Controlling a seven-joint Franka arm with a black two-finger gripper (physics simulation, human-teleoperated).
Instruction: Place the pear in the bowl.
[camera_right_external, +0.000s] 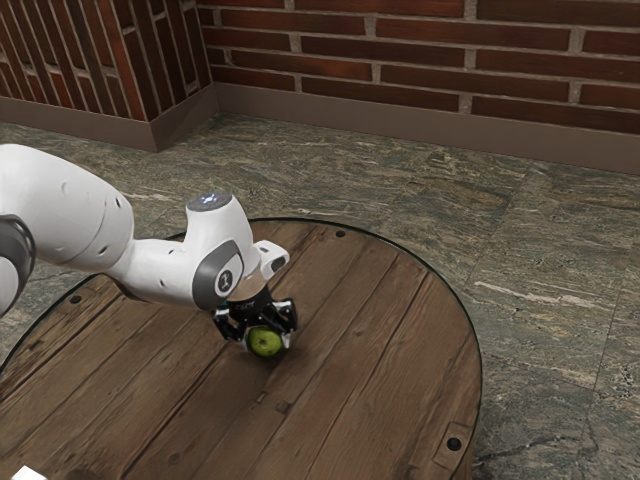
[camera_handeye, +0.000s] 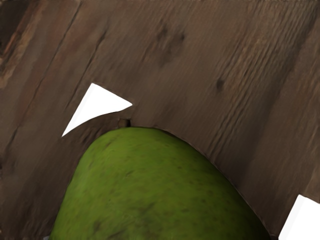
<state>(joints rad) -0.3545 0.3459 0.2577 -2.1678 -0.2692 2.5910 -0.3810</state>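
At tbl (camera_right_external: 385, 330), green pear (camera_right_external: 265, 343), gripped btwn fingers (camera_right_external: 289, 315)

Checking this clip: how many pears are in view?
1. The green pear is right at the claw, at the round wooden table. Another could be hidden behind the arm, which covers part of the tabletop.

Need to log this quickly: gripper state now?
Gripper: down at the pear; whether it is open or closed on it can't be told.

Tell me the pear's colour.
The pear is green, with small darker flecks; the wrist view shows it best.
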